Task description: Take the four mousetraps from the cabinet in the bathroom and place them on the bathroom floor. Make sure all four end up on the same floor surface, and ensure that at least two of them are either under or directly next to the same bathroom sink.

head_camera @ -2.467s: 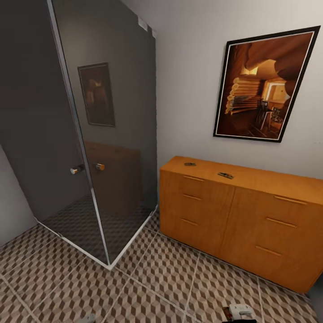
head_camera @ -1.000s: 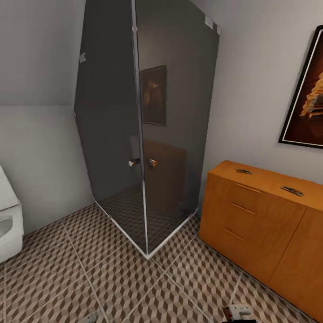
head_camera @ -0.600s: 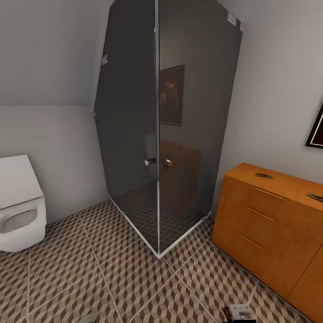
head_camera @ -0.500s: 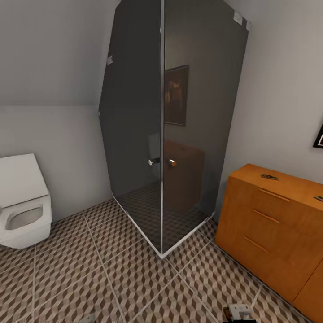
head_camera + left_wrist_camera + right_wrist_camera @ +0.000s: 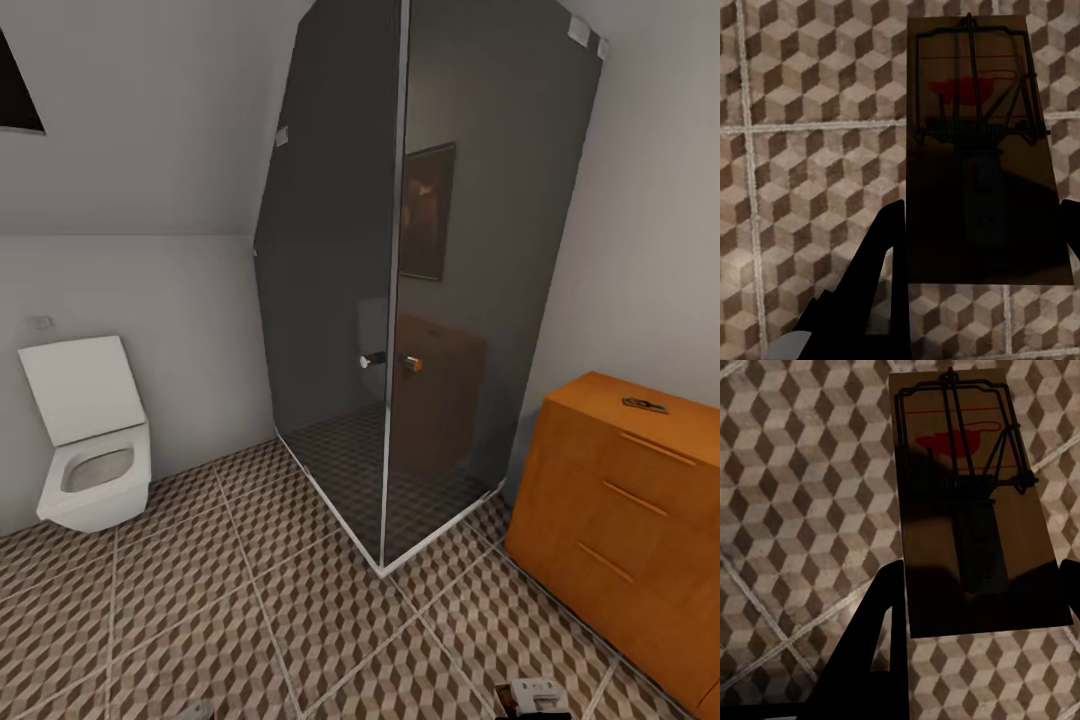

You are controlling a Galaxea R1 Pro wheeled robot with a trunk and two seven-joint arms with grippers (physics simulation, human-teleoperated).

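Each end effector (image 5: 979,247) (image 5: 979,607) pinches a mousetrap (image 5: 982,142) (image 5: 971,502); our view has swung from the cabinet (image 5: 620,520) toward the toilet (image 5: 90,450), probably sink-hunting.

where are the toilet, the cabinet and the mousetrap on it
toilet (image 5: 95,480): head view, on the bowl's rim
cabinet (image 5: 610,520): head view, on its drawer front
mousetrap (image 5: 645,405): head view, on the board's middle

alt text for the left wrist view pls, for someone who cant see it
A brown wooden mousetrap with a dark wire frame and a red mark is held between the two dark fingers of the left tool. Behind it lies the bathroom floor, tiled in a brown-and-beige cube pattern with pale grout lines.
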